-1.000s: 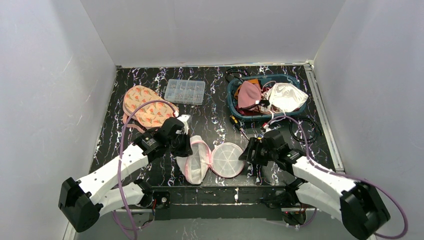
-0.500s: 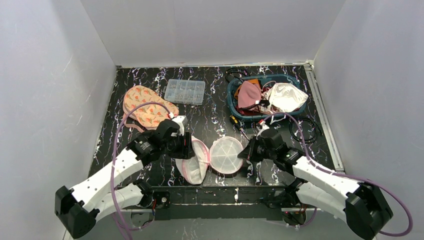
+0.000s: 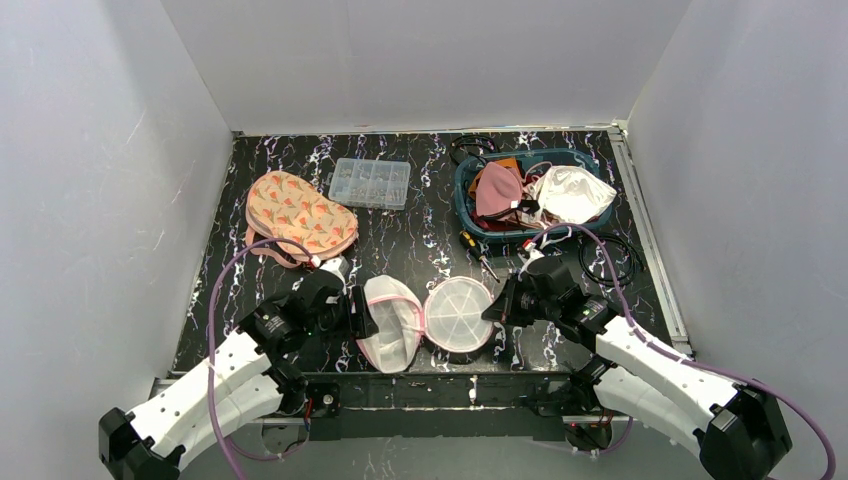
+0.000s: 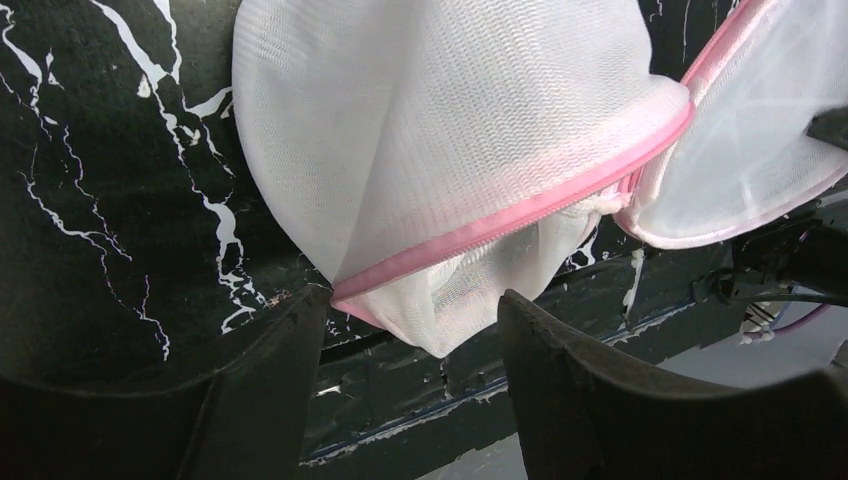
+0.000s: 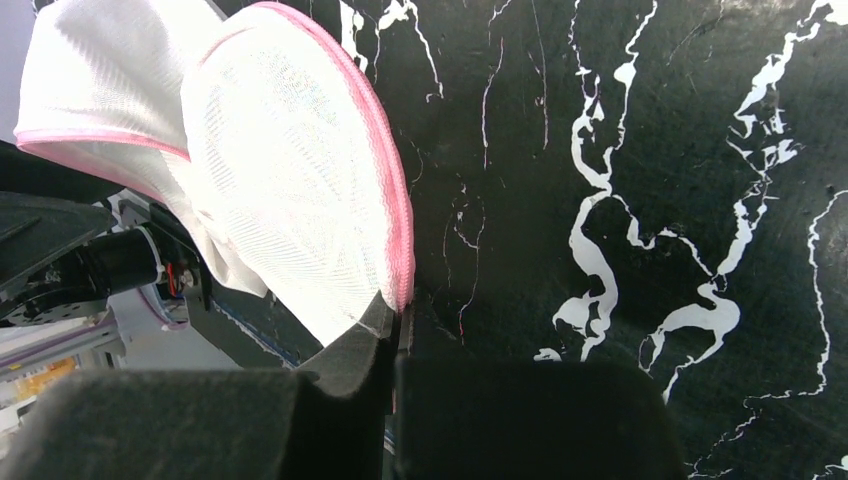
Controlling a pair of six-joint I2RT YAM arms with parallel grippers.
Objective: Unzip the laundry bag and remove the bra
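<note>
While right fingers [image 5: 345,365] pinch the laundry bag [image 5: 290,200], left fingers [image 4: 585,385] gape; its contents obscured.

Black marble-effect table [image 3: 430,245] with white veining — carries:
white mesh laundry bag with pink trim [image 3: 392,318], 6 o'clock;
peach fabric piece with orange print [image 3: 298,215], 10 o'clock;
clear plastic compartment box [image 3: 370,183], 11 o'clock;
teal plastic basket [image 3: 464,208], 1 o'clock;
black cable coil [image 3: 626,262], 3 o'clock.

The laundry bag [image 4: 440,130] is fine white mesh cloth, slightly see-through, bound with a smooth pink fabric trim [image 4: 520,215]. The table [image 5: 620,150] is black with white marble veining and a faint sheen. The left gripper [image 4: 410,300] has matt black fingers [image 4: 570,390]. The box [image 3: 370,182] is clear plastic, the pouch [image 3: 297,215] printed cloth
</note>
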